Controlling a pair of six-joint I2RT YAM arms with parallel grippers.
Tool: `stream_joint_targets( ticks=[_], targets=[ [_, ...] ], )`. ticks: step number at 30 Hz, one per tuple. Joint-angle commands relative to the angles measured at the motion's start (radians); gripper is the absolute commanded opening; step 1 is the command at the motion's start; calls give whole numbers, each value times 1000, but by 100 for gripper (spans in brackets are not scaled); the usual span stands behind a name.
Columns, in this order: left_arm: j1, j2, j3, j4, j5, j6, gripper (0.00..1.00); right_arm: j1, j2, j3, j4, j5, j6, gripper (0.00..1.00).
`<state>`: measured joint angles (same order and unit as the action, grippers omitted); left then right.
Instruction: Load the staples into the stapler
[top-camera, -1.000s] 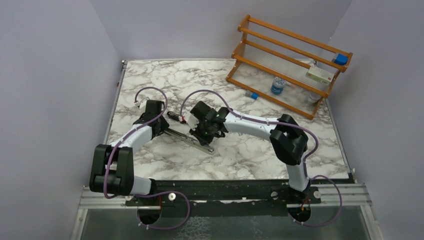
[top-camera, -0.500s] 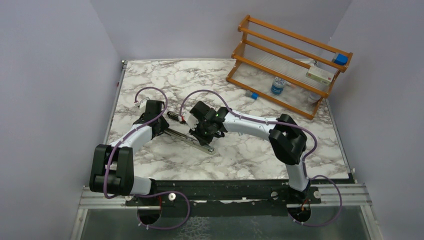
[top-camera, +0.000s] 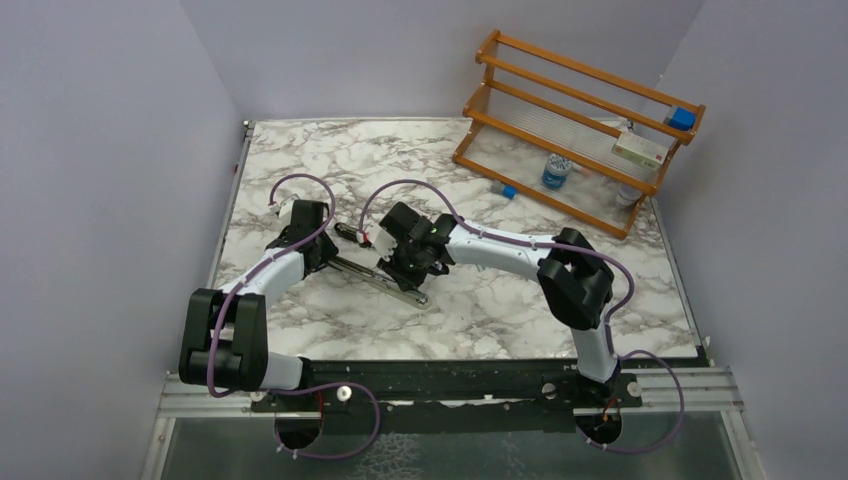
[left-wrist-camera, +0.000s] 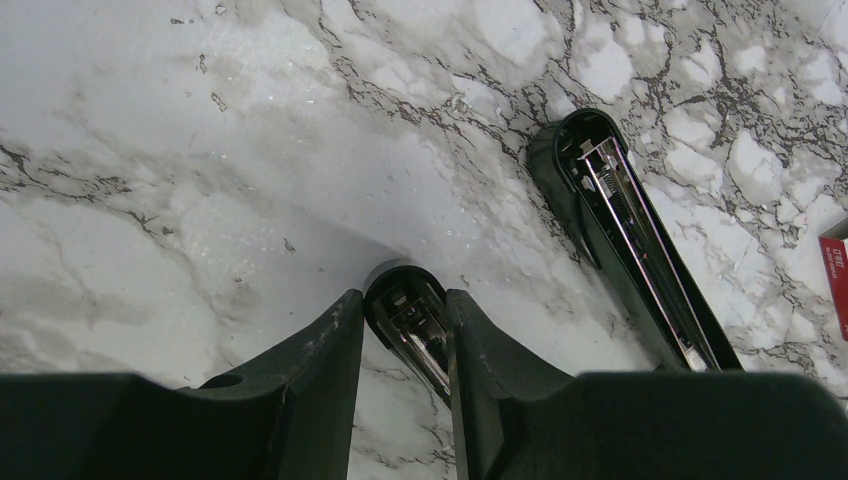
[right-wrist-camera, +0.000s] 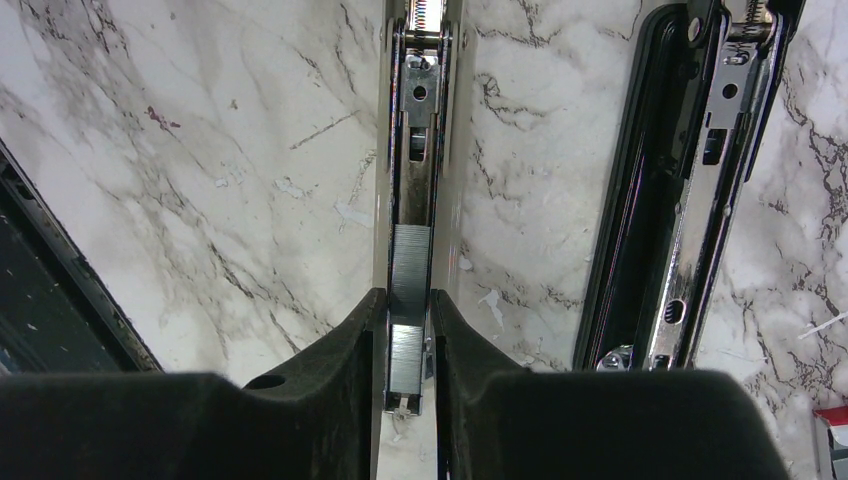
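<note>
The black stapler (top-camera: 372, 272) lies opened flat on the marble table. My left gripper (left-wrist-camera: 405, 318) is shut on the rounded end of one black stapler arm (left-wrist-camera: 410, 315). A second black stapler (left-wrist-camera: 625, 235), with its spring, lies to the right. My right gripper (right-wrist-camera: 408, 335) is opening around a silver-grey staple strip (right-wrist-camera: 408, 290) that sits in the end of the stapler's silver channel (right-wrist-camera: 420, 110). The fingers (right-wrist-camera: 345, 360) are letting go of the strip. The pink-red staple box shows only as a corner in the left wrist view (left-wrist-camera: 836, 270) and the right wrist view (right-wrist-camera: 832, 440).
An orange wooden rack (top-camera: 575, 125) stands at the back right with a bottle (top-camera: 556, 170), a small box (top-camera: 640, 150) and blue blocks (top-camera: 682, 118). A second black stapler (right-wrist-camera: 690, 170) lies open just right of the channel.
My right arm has not moved along the stapler. The left arm and the stapler have not moved.
</note>
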<state>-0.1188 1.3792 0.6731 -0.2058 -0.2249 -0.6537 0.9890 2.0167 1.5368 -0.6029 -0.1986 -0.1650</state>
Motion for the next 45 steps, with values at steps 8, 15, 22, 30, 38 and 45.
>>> stream_joint_targets(
  ticks=[8, 15, 22, 30, 38, 45],
  targets=[
    [8, 15, 0, -28, -22, 14, 37, 5, 4, 5, 4, -4, 7, 31],
    [8, 14, 2, -30, -22, 16, 37, 5, -86, -68, 135, 56, 69, 34],
    [8, 14, 4, -32, -21, 17, 37, 4, -124, -122, 128, 140, 82, 33],
    [8, 12, 1, -30, -21, 15, 37, 4, -140, -180, 121, 115, 82, 33],
    [8, 12, 2, -31, -21, 16, 37, 4, -127, -164, 130, 124, 86, 33],
    [8, 12, 1, -31, -21, 17, 36, 4, -100, -140, 136, 125, 88, 33]
  ],
)
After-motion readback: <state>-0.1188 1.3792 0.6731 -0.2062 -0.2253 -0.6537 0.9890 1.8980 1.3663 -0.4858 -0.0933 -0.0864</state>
